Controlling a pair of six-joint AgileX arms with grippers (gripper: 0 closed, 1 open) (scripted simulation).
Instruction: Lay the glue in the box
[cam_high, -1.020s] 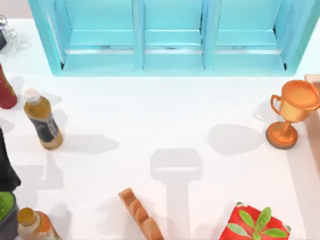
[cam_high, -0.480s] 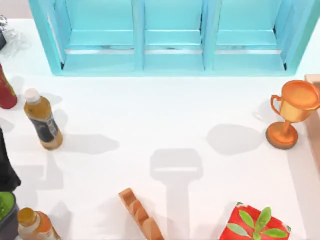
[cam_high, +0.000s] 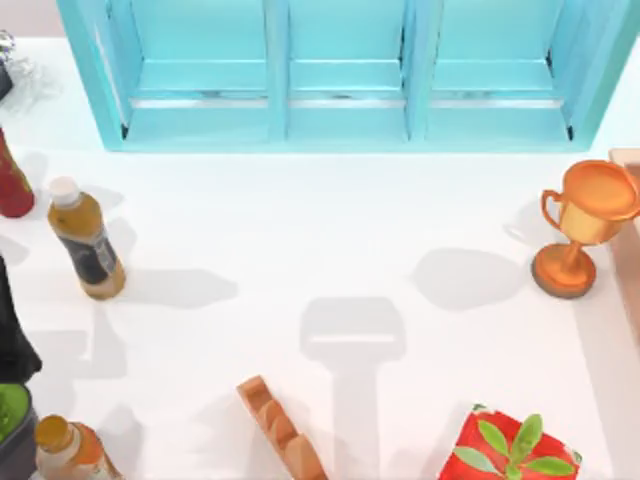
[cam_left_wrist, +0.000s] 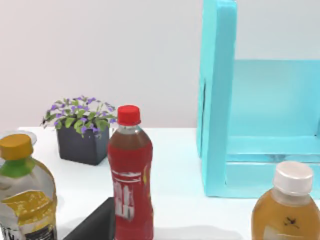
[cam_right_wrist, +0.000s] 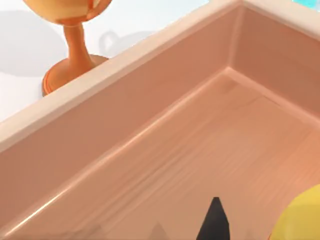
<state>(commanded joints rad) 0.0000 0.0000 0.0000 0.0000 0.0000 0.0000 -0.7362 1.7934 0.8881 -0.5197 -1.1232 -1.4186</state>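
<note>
In the right wrist view the glue (cam_right_wrist: 301, 221) is a rounded yellow shape at the picture's edge, over the wooden box (cam_right_wrist: 150, 125). The box's pale floor and walls lie just below my right arm's camera. My right gripper (cam_right_wrist: 215, 222) appears as a dark tip beside the glue. In the top view the box (cam_high: 627, 170) is a tan strip at the table's right edge, behind the trophy (cam_high: 580, 228). My left arm's camera faces the bottles on the left side of the table.
A teal shelf (cam_high: 340, 80) spans the back. A brown-amber bottle (cam_high: 86, 240), a red bottle (cam_high: 12, 182) and a dark shape (cam_high: 12, 330) stand at the left. A bread loaf (cam_high: 282, 430) and a red gift box (cam_high: 515, 448) lie in front.
</note>
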